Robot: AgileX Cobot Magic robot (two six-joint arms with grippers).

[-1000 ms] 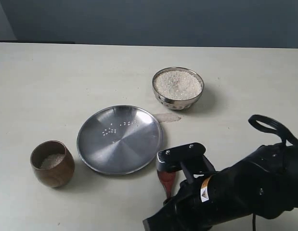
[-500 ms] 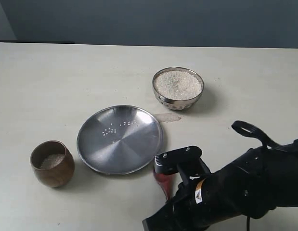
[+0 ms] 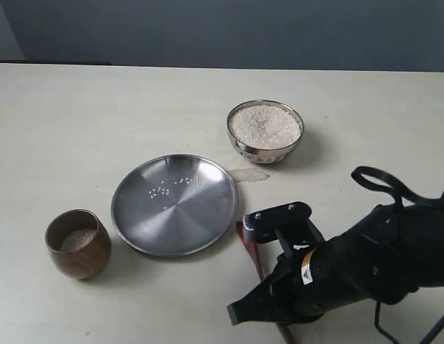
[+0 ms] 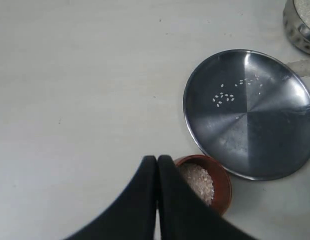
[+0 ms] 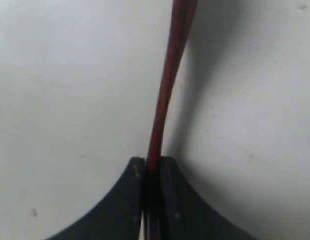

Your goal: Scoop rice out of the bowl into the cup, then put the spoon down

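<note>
Right gripper [image 5: 151, 162] pinches tight on the thin handle of the spoon [image 3: 249, 247], held low over the table [image 3: 78, 115] just right of the plate [image 3: 176, 223]; can't tell if the spoon touches the tabletop. Left gripper [image 4: 157, 161] is pressed together with nothing in it, high over the table. The cup stands left of the plate with a little rice [image 3: 78, 239] inside. The bowl [image 3: 265, 152] sits behind the plate, heaped with rice. Stray grains [image 3: 161, 192] lie on the plate.

Brown cup [image 3: 79, 256], reddish spoon [image 5: 168, 90], off-white rice [image 3: 265, 125], perhaps dotted steel bowl [image 3: 265, 153].
</note>
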